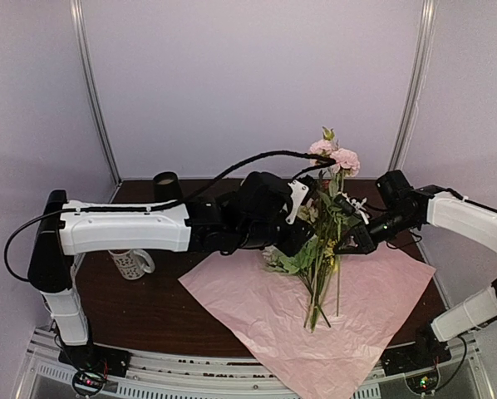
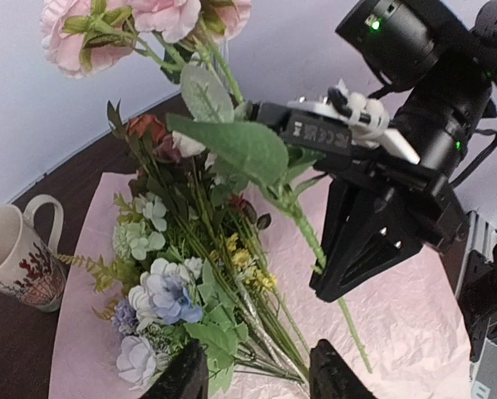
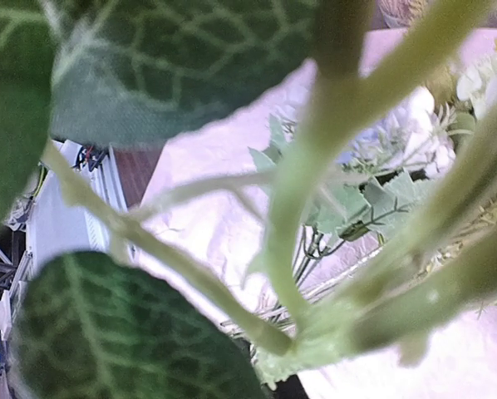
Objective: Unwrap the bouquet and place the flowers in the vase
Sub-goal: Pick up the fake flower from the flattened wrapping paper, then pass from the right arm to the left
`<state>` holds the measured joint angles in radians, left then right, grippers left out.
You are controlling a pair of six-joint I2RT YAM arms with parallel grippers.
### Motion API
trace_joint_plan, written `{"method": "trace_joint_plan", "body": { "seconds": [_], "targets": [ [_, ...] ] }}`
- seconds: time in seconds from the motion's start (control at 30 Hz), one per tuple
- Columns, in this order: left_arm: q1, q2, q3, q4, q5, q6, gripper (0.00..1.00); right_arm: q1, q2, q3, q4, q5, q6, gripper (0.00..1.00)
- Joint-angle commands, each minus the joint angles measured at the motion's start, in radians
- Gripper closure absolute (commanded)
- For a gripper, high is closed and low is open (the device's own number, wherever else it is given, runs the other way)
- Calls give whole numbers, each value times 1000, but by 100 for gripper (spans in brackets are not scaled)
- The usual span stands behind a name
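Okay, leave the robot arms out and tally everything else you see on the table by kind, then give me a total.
vase: 1
mug: 1
paper sheet: 1
flower bunch: 1
Total: 4 in view

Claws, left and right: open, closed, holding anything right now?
Left claw: open, in the air above the bunch of flowers, not pinching them.
Right claw: closed on a leafy flower stem.
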<state>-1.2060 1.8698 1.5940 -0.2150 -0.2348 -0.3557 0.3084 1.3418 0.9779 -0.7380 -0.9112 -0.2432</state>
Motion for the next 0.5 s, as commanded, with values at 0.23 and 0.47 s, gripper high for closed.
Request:
{"method": "trace_joint_plan", "body": {
  "seconds": [0.23, 0.47],
  "targets": [
    [14, -46, -59, 277, 224, 8, 54, 34, -97, 40, 53, -202, -88, 100],
    [35, -34, -103, 392, 421, -35, 53, 80, -118, 50, -48, -272, -223, 100]
  ]
}}
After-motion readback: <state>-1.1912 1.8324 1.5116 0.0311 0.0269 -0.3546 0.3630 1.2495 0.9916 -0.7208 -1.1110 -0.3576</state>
